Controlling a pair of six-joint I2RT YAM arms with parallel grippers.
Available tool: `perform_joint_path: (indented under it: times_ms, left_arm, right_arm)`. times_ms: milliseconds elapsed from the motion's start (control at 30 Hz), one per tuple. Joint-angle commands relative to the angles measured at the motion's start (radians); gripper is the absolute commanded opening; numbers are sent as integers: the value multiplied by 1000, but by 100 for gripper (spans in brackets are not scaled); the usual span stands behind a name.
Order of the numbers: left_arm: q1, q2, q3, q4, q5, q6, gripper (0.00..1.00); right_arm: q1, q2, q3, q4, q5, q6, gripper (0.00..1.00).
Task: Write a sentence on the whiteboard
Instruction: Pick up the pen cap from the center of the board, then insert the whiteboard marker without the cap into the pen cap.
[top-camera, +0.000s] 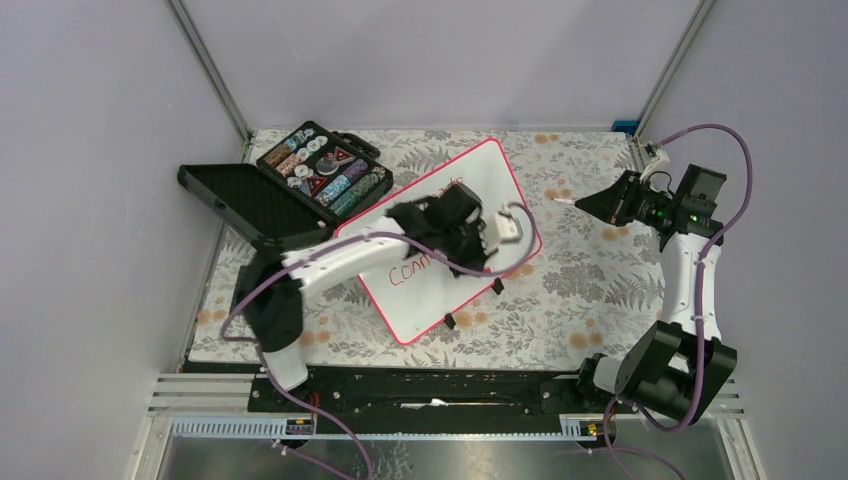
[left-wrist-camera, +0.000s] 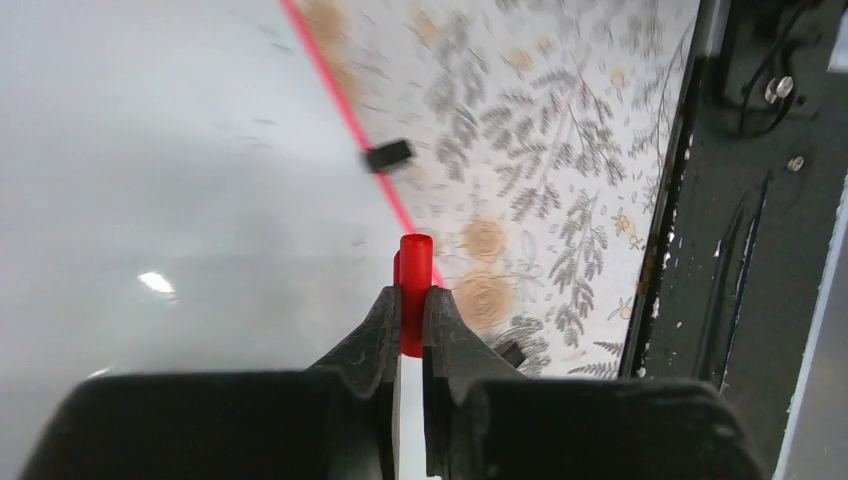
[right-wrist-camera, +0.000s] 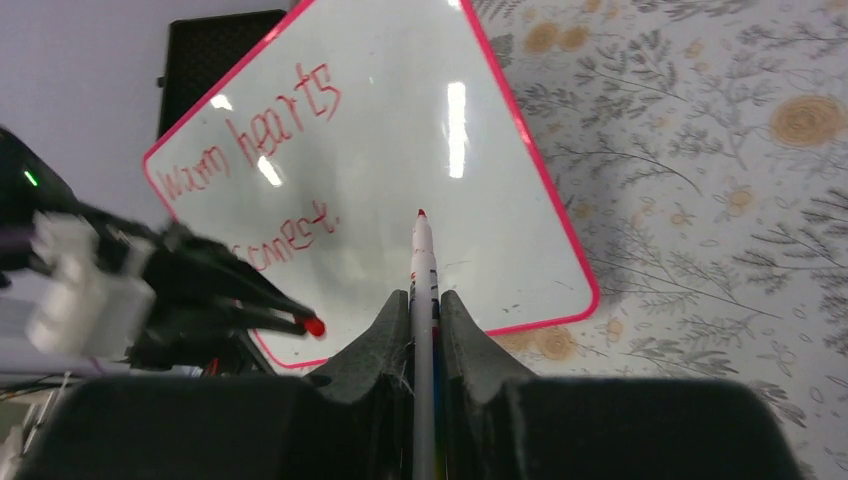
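1. Black fingers (left-wrist-camera: 372, 335) of the left gripper (left-wrist-camera: 405, 300) fill the bottom of the left wrist view. They are seen clamped on a red cap (left-wrist-camera: 416, 262), whose open end points up the frame.
2. Behind the cap, the whiteboard (left-wrist-camera: 150, 150) takes up the left of that view. Its pink rim runs diagonally, and one of its black clips (left-wrist-camera: 388, 155) is noted on the rim.
3. At the bottom centre of the right wrist view, the right gripper (right-wrist-camera: 425, 305) is closed on a marker (right-wrist-camera: 423, 260), held lengthwise between the fingers with its red tip pointing up the frame.
4. In the top view this gripper is found at the right of the frame, over the floral cloth (top-camera: 580, 280) and apart from the whiteboard's right edge.
5. The sentence (right-wrist-camera: 255, 140) is recorded in red on the whiteboard in two lines, "Warm hearts" above "connect". In the top view only part of the lower line can be read, since the left arm covers the rest.
6. The whiteboard is seen at the centre of the top view, lying flat on the cloth and turned cornerwise. The left gripper is positioned over its right part.
7. An open black case (top-camera: 235, 200) is noted at the upper left, just beside the whiteboard. Its coloured contents are too small to identify.
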Motion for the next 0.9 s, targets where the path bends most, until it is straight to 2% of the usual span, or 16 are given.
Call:
perform_joint_path:
  times_ms: [0,200,467,867]
  left_arm:
    - [114,-224,26,-15,96,63,0]
    - [175,-342,19,-53,101,129,0]
    - [176,-368,2,-67,125,184,0]
    - [176,-392,-10,-124,152,286,0]
  right_arm:
    - [31,-58,9,15,-165,49,0]
    - [185,-117,2,15,-211,89,0]
    - [350,-138,-31,144,-236,259,0]
    - [499,-110,-44,52,-199,213,0]
